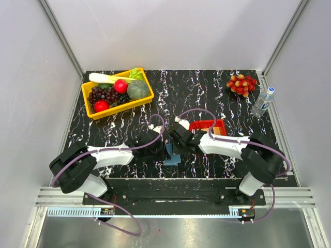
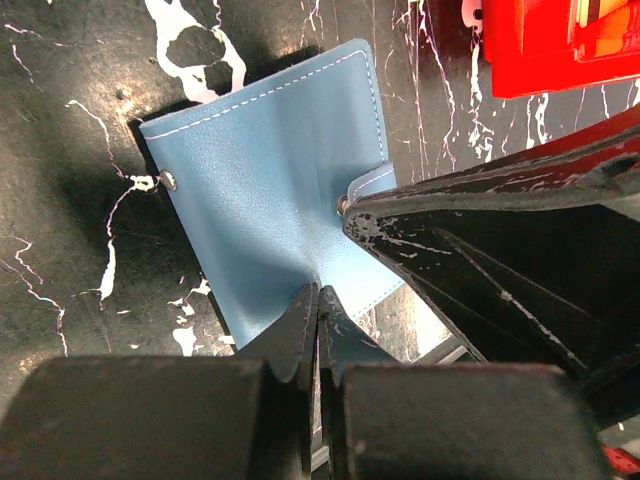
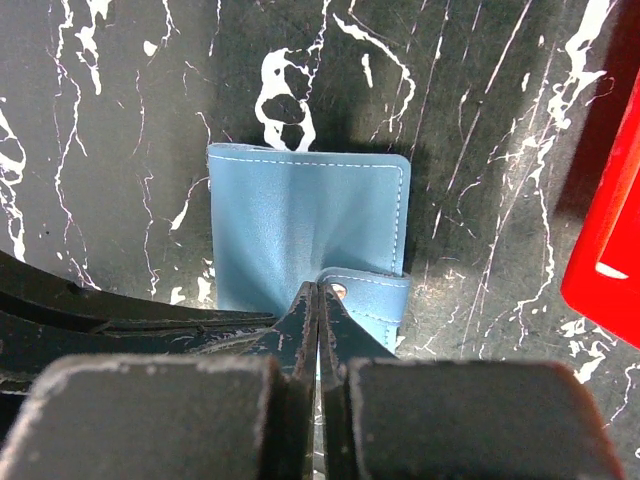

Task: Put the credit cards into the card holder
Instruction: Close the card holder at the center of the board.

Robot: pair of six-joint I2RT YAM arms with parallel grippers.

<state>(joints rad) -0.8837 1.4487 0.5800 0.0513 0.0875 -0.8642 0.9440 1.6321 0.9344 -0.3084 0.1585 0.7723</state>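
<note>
At near table (image 1: 114, 129) edge, top view: left gripper (image 1: 165, 152), right gripper (image 1: 174, 150) meet over card holder (image 1: 172, 160) beside red tray (image 1: 217, 123).
Left wrist: fingers (image 2: 292, 335) pressed together, tips on closed holder; credit cards (image 2: 610, 30) seemingly wait in tray.
Right wrist: fingers (image 3: 295, 325) pressed together at fastened flap (image 3: 372, 290).
Nothing inserted yet.

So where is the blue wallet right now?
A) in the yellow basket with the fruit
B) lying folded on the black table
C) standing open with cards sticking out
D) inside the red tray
B: the card holder lies folded on the black table, flap wrapped over its edge, beside the red tray, not in it.
</note>
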